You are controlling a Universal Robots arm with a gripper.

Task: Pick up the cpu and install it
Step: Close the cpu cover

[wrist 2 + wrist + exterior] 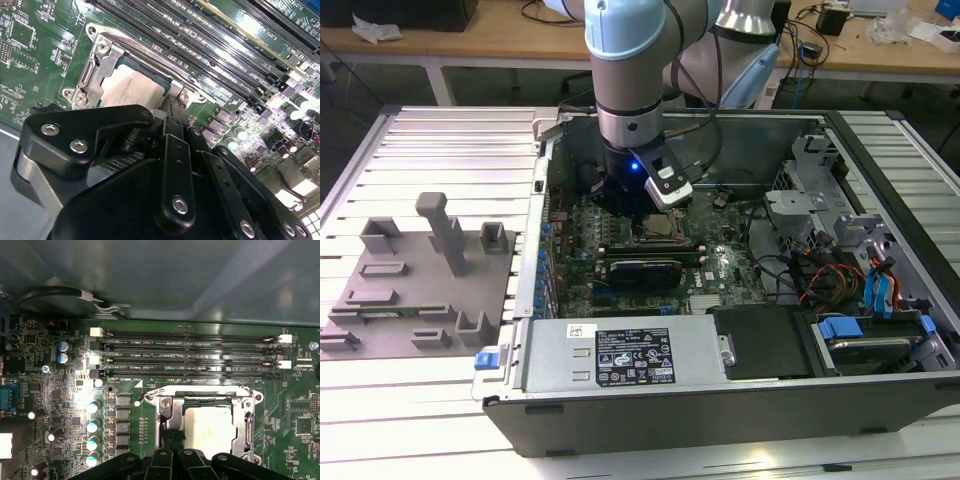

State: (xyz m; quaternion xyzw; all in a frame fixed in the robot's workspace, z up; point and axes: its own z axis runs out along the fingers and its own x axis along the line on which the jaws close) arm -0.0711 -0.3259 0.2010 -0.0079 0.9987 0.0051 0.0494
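Note:
The cpu (207, 427) is a silvery-white square chip lying flat inside the metal-framed socket (167, 407) on the green motherboard; in the second wrist view the cpu (132, 87) sits under the socket's open frame (100, 65). My gripper (171, 437) hangs low over the socket at one edge of the chip, shut, with nothing between its fingers. In the exterior view the arm's wrist (638, 185) stands upright inside the open computer case, right above the socket (660, 230).
A grey plastic fixture tray (415, 275) lies on the table at the exterior view's left. Memory slots (190, 355) run beside the socket. The power supply (630, 355), drive cage (880, 340), coloured cables (820, 275) and case walls (545, 200) surround the board.

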